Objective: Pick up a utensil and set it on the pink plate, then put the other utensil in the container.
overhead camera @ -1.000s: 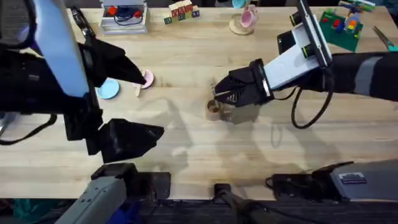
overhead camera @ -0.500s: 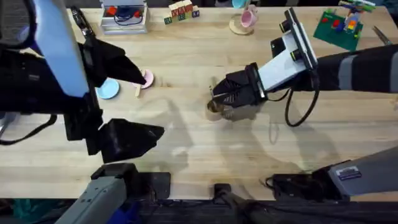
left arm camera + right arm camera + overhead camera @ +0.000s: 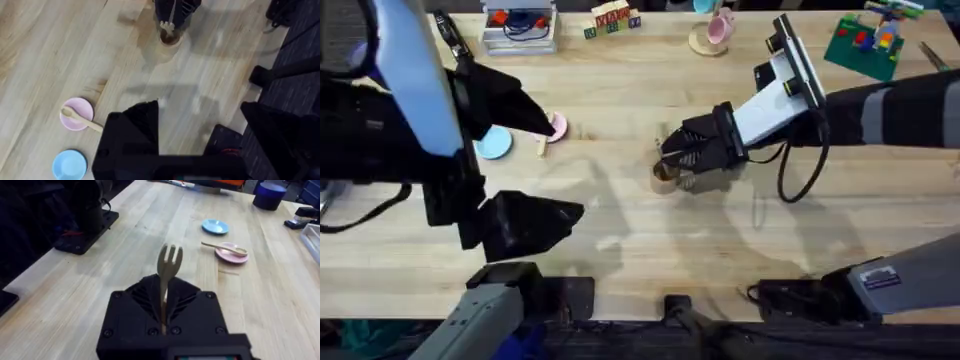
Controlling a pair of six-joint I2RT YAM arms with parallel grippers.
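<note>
A: Item one, the wooden spoon (image 3: 80, 118)?
B: Lying across the pink plate (image 3: 76, 113), bowl on the plate, handle running off over the rim onto the table (image 3: 620, 260). A light blue plate (image 3: 69, 164) sits just beside the pink one, apart from it.

A: Item two, the wooden fork (image 3: 167, 277)?
B: Pinched by its handle in the right gripper (image 3: 677, 163), whose black fingers are closed on it. The right wrist view has the tines pointing away from the gripper body. In the left wrist view the fork stands directly above the brown cylindrical cup (image 3: 168, 41), its lower end at or just inside the mouth; whether it touches the cup, I cannot tell.

A: The cup's place?
B: Near the middle of the table, well apart from both plates, upright.

A: Left gripper (image 3: 200, 125)?
B: Raised close under the overhead camera at the left side, holding nothing. Its dark fingers stand spread wide apart, bare tabletop between them.

A: Sundries?
B: Pink mug (image 3: 719, 29) on a round coaster at the far edge; a green building-brick base (image 3: 865, 42) at the far right corner.
</note>
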